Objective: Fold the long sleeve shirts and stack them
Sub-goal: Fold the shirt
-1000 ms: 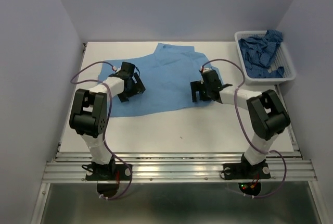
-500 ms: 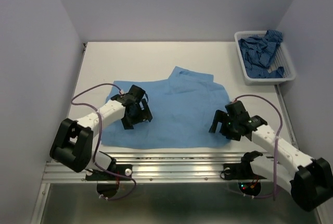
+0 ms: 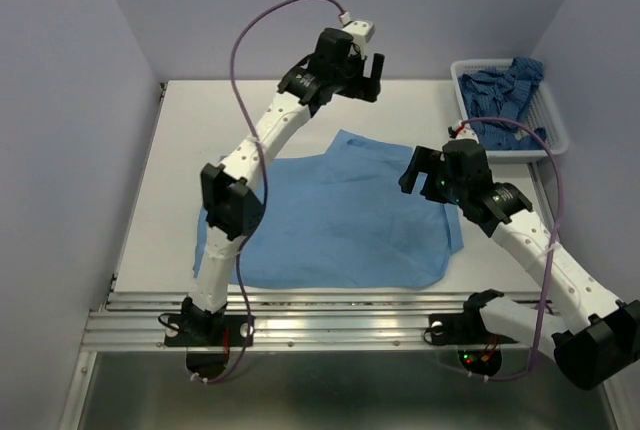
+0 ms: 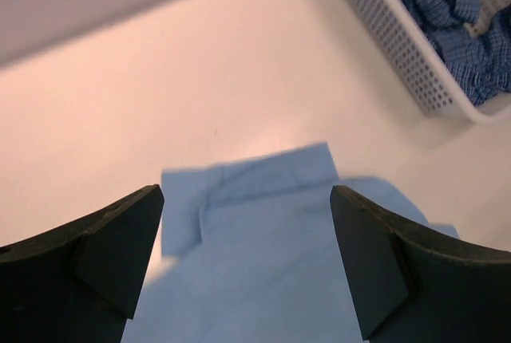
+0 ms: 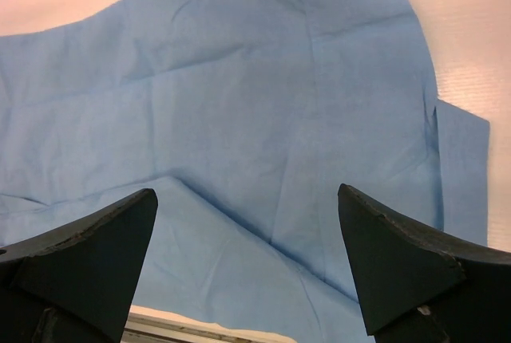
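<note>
Sky-blue plain cloth long sleeve shirt (image 3: 330,215) lies spread flat on the white table (image 3: 250,115), covering the middle and near part of the surface. One sleeve points toward the far wall and one long side lies close to the near edge. A crease runs across the shirt (image 5: 239,104) in the right wrist view, and a narrow flap sticks out at its right side. The darker blue, finely patterned long sleeve shirt (image 3: 503,98) sits bunched inside a white plastic mesh basket (image 3: 512,156) at the far right corner of the table, well apart from the spread one. The left gripper (image 3: 366,80) hangs high over the far part of the table on its outstretched arm. Its fingers (image 4: 104,255) are spread wide with nothing between them, and its wrist camera looks down on the far sleeve of the shirt (image 4: 263,223) and the basket wall (image 4: 399,48). The right gripper (image 3: 420,182) hovers over the shirt's right side. Its fingers (image 5: 407,267) are likewise spread wide and hold nothing, clear of the cloth.
</note>
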You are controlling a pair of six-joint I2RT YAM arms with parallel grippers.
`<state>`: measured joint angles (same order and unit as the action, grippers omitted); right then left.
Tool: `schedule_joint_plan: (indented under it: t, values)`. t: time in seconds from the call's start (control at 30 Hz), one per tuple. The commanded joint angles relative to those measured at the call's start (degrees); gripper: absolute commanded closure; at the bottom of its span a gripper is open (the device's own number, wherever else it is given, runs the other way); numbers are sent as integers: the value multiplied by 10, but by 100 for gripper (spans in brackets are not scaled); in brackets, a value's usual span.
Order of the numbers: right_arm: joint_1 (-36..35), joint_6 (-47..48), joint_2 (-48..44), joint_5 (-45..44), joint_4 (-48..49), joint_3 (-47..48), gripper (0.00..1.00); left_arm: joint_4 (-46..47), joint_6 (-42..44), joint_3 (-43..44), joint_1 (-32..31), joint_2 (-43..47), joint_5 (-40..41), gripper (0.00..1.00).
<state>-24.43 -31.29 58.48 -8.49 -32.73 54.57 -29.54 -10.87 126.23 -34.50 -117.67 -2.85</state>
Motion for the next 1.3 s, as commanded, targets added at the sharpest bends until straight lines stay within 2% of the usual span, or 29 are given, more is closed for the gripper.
schedule_joint_plan:
  t: [0.0,0.07,0.1,0.13,0.17,0.2,0.3,0.4,0.6,0.7,0.9,0.97,1.07,1.1,1.2,1.23,1.27]
  values:
    - [1,6,-2,-42,12,11,0,-86,166,239,-1,-193,-86,1]
    - [1,4,-6,-27,22,1,0,-49,184,222,-2,-205,-86,1]
    - [1,4,-6,-11,28,-2,0,22,185,143,-3,-188,-82,1]
    - [1,2,-4,-6,28,-4,0,67,181,99,-2,-175,-72,1]
    - [1,2,-1,0,28,-5,0,134,164,69,-3,-161,-59,1]
    - [1,2,1,6,28,-7,0,150,158,51,-2,-164,-50,1]
    - [1,-5,9,20,28,-14,0,136,157,111,-1,-214,-10,1]
    - [1,-4,16,31,24,-16,0,101,171,146,0,-262,-41,1]
    - [1,-5,7,7,11,-20,0,100,202,38,-1,-243,-129,2]
    - [1,-7,8,1,9,-24,0,99,210,10,0,-242,-115,6]
    - [1,-14,16,14,9,-28,0,99,213,35,0,-257,-93,23]
    - [1,-15,16,19,9,-31,0,104,211,45,1,-258,-87,33]
    - [1,-10,17,28,16,-40,0,108,205,51,1,-252,-101,34]
    - [1,-8,21,27,22,-50,0,116,204,48,0,-245,-102,39]
    - [1,8,45,18,43,-73,0,131,197,36,1,-232,-110,42]
    - [1,13,56,17,50,-79,0,134,192,33,0,-230,-114,47]
    - [1,12,68,15,57,-83,0,136,189,32,1,-229,-114,63]
